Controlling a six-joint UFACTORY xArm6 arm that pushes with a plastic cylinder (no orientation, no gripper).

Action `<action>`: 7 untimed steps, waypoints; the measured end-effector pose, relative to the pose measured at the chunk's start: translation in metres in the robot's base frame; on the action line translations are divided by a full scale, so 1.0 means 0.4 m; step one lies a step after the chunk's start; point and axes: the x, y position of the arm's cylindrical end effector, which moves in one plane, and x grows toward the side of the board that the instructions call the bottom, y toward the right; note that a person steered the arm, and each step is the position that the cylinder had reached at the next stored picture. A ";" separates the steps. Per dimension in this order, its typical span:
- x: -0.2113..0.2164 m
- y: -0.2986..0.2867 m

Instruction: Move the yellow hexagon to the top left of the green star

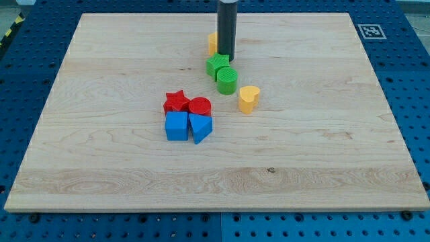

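In the camera view, you have 1 rod coming down from the view's top, and my tip [226, 58] sits at its lower end, just beside the yellow hexagon [212, 44] on that block's right side and touching or nearly touching the top of the green star [216, 65]; the rod carries no jaws, so there is nothing to spread or press together, and it pinches nothing; whether the tip is actually in contact with either block you cannot tell from here. The yellow hexagon is half hidden behind the rod, near the board's top edge, straight up from the green star and close to it, not yet to its left; judged from this, the task is not done yet. To nudge it left, stay on the hexagon's right side and push in short strokes, because the green star touches the green cylinder [227, 81] below it, and any shove through the star would carry both. Keep clear of the yellow heart-like block [249, 98] to the view's right; the 4 blocks in the middle, red star [176, 101], red cylinder [199, 106], blue cube [177, 126] and blue triangle [200, 127], lie well apart from your path on the wooden board [322, 154].
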 end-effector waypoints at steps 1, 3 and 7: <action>0.000 0.086; -0.071 -0.049; -0.010 -0.213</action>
